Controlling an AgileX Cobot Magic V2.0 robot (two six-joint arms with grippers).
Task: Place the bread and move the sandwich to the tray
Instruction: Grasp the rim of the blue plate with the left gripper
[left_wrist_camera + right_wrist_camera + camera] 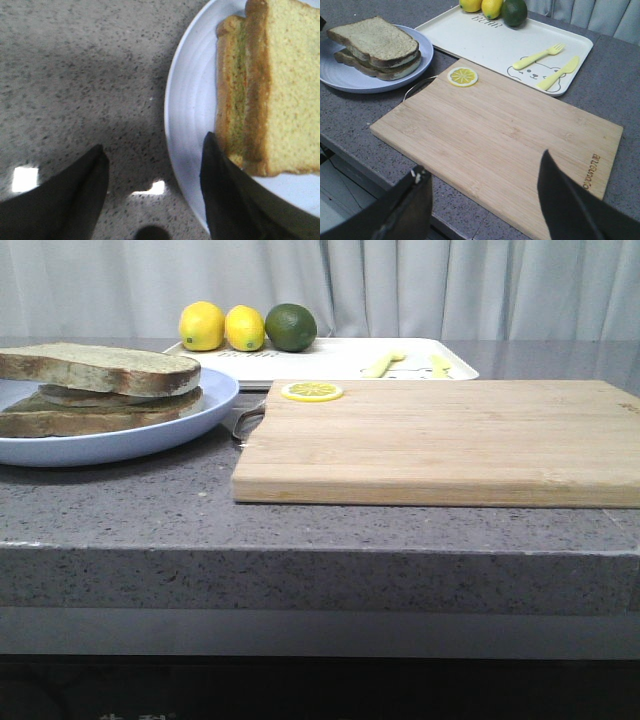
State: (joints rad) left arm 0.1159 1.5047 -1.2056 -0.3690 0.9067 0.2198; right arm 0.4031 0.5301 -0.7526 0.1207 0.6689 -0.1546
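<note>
The sandwich (95, 405) sits on a round light-blue plate (120, 435) at the left of the counter. A plain slice of bread (100, 368) lies on top of the stack, with a pale layer showing between the slices (402, 64). The white tray (330, 360) stands at the back, behind the cutting board. My left gripper (154, 142) is open and empty, one finger over the plate's rim (190, 100) beside the sandwich (280, 90), the other over the counter. My right gripper (484, 162) is open and empty above the board's near edge. Neither gripper shows in the front view.
A light wooden cutting board (430, 440) with a lemon slice (311, 391) on its far left corner lies in the middle. Two lemons (222, 326) and a lime (290, 327) sit on the tray's far left corner. A yellow fork (538, 56) and knife (559, 73) lie on the tray.
</note>
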